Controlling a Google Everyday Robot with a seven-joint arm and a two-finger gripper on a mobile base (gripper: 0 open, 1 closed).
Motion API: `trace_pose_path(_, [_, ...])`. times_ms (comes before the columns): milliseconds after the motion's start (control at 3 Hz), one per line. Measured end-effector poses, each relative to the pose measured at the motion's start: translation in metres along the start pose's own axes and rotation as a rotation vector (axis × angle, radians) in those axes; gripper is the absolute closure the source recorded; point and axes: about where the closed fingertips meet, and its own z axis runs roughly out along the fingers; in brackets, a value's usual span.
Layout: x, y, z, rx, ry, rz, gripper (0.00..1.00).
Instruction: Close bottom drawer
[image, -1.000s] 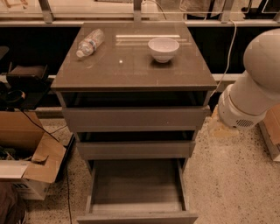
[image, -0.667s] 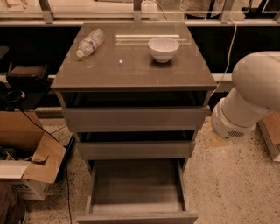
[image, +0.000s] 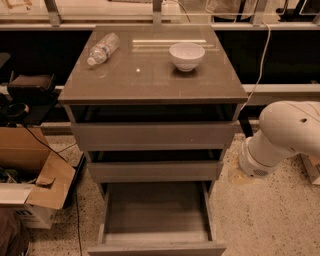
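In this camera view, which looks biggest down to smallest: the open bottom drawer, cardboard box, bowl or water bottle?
1. bottom drawer
2. cardboard box
3. bowl and water bottle, too alike to rank
The gripper is in view at the end of the white arm at right.

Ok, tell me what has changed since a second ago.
The white arm has dropped lower beside the cabinet; its pincer is in view. The bottom drawer stays pulled open, and the bottle and bowl have not moved.
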Motion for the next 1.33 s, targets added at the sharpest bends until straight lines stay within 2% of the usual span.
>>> trace_pose_path(333, [0.0,0.002,-0.001,-0.003,0.019,0.001,1.0])
trace_pose_path(667, [0.001,0.011,0.031,-0.024,0.03,-0.038,1.0])
trace_pose_path(1000, [0.004,0.023,0.078,-0.055,0.042,-0.071,1.0])
trace_pose_path(1333, [0.016,0.026,0.124,-0.085,0.033,-0.076,1.0])
